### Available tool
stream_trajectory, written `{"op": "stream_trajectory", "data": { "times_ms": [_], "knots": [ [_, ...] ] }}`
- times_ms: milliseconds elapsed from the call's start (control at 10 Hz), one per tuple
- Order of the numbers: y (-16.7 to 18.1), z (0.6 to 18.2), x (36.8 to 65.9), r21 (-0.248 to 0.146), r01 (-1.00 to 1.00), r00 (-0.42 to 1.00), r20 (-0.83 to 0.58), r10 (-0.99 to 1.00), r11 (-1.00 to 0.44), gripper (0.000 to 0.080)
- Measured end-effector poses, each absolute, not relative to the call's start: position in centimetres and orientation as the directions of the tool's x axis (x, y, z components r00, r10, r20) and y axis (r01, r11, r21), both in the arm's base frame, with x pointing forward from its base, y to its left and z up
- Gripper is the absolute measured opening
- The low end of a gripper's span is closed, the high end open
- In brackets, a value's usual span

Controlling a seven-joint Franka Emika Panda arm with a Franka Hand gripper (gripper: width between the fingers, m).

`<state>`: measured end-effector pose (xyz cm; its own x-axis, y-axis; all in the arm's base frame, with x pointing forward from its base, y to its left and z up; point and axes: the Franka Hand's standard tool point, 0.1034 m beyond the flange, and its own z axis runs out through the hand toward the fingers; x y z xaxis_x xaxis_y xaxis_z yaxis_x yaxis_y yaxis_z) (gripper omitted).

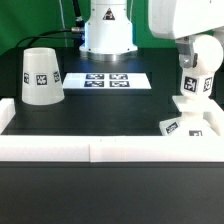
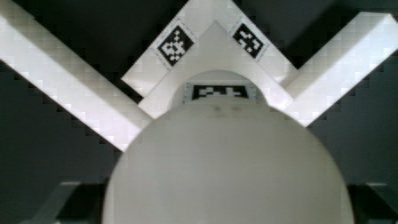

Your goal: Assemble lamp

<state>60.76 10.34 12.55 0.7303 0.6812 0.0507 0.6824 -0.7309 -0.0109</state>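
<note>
My gripper (image 1: 196, 68) is shut on the white rounded bulb (image 1: 192, 90) and holds it upright at the exterior view's right. The bulb stands on the flat square base (image 1: 186, 125), which lies in the corner of the white rails. In the wrist view the bulb (image 2: 222, 160) fills the middle between my dark fingers (image 2: 68, 202). Beyond it the tagged base (image 2: 210, 55) shows. The cone shade (image 1: 40, 76) stands on the black table at the exterior view's left, away from my gripper.
The marker board (image 1: 112, 80) lies at the back middle, in front of the robot's pedestal (image 1: 107, 28). White border rails run along the front (image 1: 100, 150) and the right side (image 1: 214, 115). In the wrist view they meet behind the bulb.
</note>
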Motion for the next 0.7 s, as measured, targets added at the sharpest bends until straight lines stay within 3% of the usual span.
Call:
{"op": "stream_trajectory", "data": {
  "times_ms": [300,700],
  "knots": [
    [9.99,12.49,60.90,-0.041,0.409,0.911,0.070,0.405,-0.912,0.0577],
    [9.68,12.51,61.12,-0.060,0.074,0.995,0.066,0.070,-0.995,0.0579]
  ]
}}
